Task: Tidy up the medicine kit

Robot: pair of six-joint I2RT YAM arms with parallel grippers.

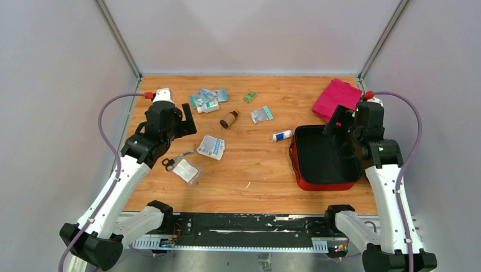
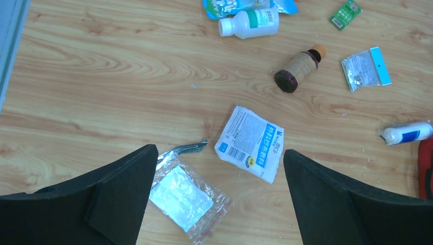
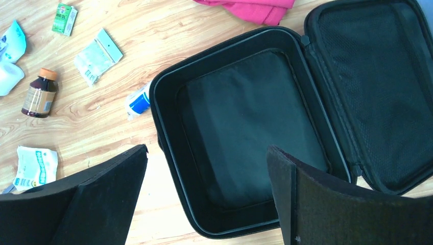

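Kit (image 1: 320,158) open on desk (image 1: 255,170), right side, lid folded out to right. Right gripper (image 3: 208,148) above it, jaws wide apart, holding nothing. Left gripper (image 2: 218,150) over desk's left side, equally wide, empty; white sachet (image 2: 250,143) and clear packet (image 2: 184,196) below. Tube (image 1: 282,135) just beside kit's left wall; pink cloth (image 1: 337,97) behind kit.

No lettering is legible. Sachet (image 2: 250,143), centre of the left wrist view: dense print, a blue band of pale characters and a barcode, all too small to read. White bottle (image 2: 250,23), upper centre: green label, print blurred. Green packet (image 2: 345,14), upper right: markings unresolved.
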